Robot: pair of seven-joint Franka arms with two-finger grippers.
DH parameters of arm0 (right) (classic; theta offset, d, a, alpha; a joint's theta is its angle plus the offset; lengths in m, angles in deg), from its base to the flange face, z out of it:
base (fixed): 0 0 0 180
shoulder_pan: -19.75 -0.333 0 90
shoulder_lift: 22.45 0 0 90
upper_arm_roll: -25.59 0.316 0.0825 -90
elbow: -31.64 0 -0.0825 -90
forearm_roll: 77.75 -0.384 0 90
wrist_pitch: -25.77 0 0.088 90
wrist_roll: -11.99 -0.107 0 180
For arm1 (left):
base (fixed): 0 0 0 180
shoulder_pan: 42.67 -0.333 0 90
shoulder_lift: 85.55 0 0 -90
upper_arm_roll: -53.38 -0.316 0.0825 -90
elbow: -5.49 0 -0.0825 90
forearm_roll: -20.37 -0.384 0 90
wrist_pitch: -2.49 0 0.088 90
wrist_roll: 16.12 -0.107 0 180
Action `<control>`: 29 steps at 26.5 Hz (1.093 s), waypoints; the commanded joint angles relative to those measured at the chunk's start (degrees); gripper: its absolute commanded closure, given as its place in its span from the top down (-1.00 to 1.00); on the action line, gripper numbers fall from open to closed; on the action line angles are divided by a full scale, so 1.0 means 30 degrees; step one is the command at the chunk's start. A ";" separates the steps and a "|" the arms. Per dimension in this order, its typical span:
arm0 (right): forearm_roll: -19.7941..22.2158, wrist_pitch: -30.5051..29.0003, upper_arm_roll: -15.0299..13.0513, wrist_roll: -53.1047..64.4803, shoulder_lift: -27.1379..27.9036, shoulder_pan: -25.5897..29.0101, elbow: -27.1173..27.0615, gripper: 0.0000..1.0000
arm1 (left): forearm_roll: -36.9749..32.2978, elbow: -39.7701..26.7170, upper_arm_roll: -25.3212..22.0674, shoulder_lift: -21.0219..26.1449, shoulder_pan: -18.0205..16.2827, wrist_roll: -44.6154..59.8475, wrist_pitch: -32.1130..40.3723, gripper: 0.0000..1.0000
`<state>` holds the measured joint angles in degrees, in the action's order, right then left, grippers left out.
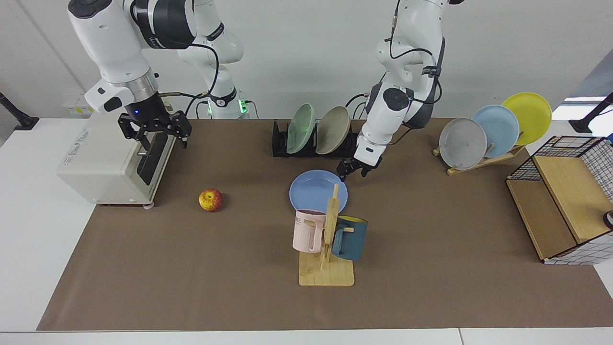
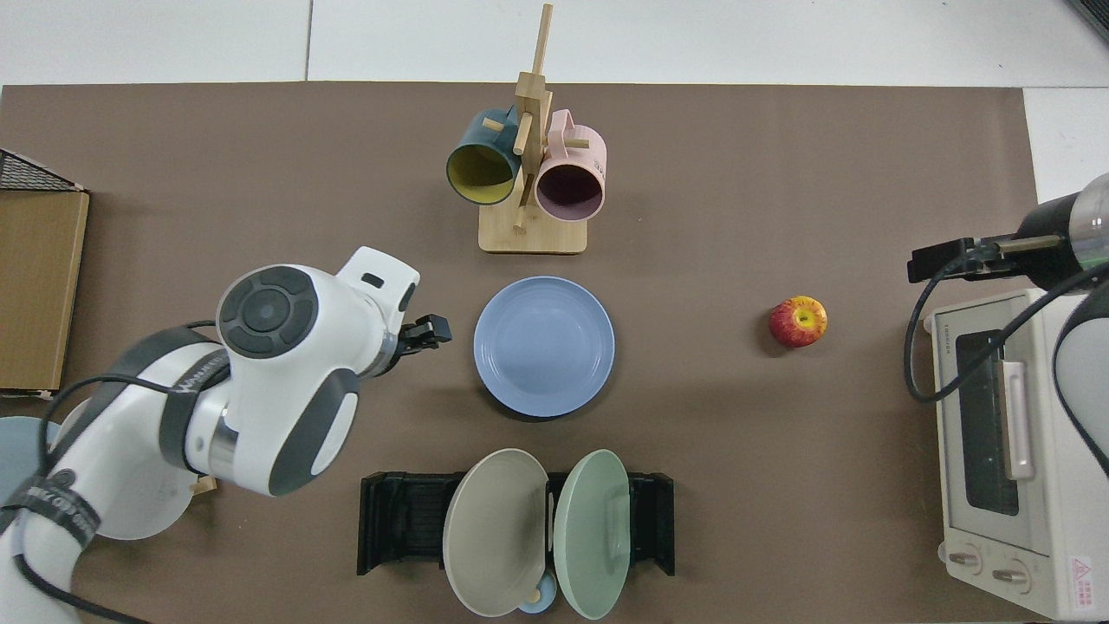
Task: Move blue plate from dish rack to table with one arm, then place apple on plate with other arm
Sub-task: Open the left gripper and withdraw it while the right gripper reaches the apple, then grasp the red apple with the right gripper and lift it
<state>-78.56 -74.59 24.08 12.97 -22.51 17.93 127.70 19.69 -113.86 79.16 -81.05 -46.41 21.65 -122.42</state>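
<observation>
White wall stands behind the counter (image 1: 28,239), whose white top carries a wide brown mat. From the facing view we see the blue plate (image 1: 313,190) lying flat on the mat, just behind the wooden mug tree (image 1: 328,244) with its pink mug (image 1: 307,231) and dark blue mug (image 1: 349,238). The left pincer (image 1: 355,169) hangs just beside the plate's rim, clear of it, with its fingers parted and nothing between them. Behind it the dish rack (image 1: 280,143) holds a green plate (image 1: 300,128) and a tan plate (image 1: 333,130), both leaning. The apple (image 1: 210,200) sits on the mat well apart from the blue plate, near the toaster oven (image 1: 112,160). The right pincer (image 1: 155,128) hovers above the oven's front with its fingers spread and empty; that arm waits. We also see a wooden plate stand (image 1: 483,160) with grey, pale blue and yellow plates, and a wire basket (image 1: 570,191) at the mat's edge.

From the top view we see the blue plate (image 2: 544,347) alone on the mat, between the mug tree (image 2: 530,173) and the dish rack (image 2: 398,524). The left pincer (image 2: 429,331) sits near the plate's edge, apart from it, its fingers open. The apple (image 2: 798,321) lies between the plate and the toaster oven (image 2: 1009,451). The right pincer (image 2: 940,260) reaches in above the oven's corner; in this view we cannot tell how its fingers stand.
</observation>
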 commanded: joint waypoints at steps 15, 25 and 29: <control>0.0006 -0.2843 0.0386 -0.0620 0.0900 -0.0858 0.2429 1.00 | -0.0653 0.5095 -0.4988 -0.2583 -0.1479 -0.8980 0.7769 1.00; 0.0006 -0.6624 0.0386 -0.1002 0.2129 -0.1357 0.5186 1.00 | 0.0284 0.6385 -0.6047 -0.2848 -0.1480 -1.1067 0.8796 1.00; 0.0035 -0.7065 0.0386 -0.0768 0.2950 -0.1182 0.5275 1.00 | 0.0313 0.6501 -0.5695 -0.2906 -0.1450 -1.1008 0.9176 1.00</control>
<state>-78.58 -93.38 25.28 11.07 -15.30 13.80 142.24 19.85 -95.62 61.22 -89.69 -51.31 -11.06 -97.59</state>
